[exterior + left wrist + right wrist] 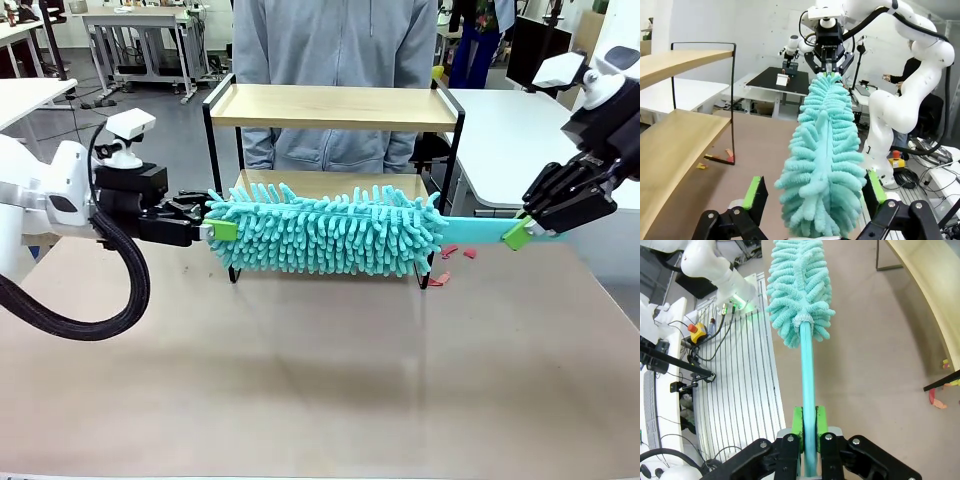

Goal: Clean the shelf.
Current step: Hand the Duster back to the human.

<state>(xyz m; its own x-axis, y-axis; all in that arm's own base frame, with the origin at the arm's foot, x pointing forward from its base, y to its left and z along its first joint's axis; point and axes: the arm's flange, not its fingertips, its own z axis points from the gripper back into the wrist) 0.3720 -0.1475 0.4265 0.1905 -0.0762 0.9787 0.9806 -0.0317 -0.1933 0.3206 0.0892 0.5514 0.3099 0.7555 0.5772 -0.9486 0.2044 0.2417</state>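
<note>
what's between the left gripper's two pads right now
The fluffy tip of the teal duster sits between the left gripper's open jaws, untouched by either pad, as the left wrist view shows.

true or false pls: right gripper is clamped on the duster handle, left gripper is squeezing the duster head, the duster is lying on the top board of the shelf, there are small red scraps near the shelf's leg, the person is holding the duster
1. The right gripper is clamped on the duster handle. True.
2. The left gripper squeezes the duster head. False: its jaws stand open on either side of the fluffy tip.
3. The duster lies on the shelf's top board. False: it hangs in front of the shelf, level with the lower board.
4. Small red scraps lie on the table by a shelf leg. True.
5. The person holds the duster. False: the person stands behind the shelf, away from the duster.
</note>
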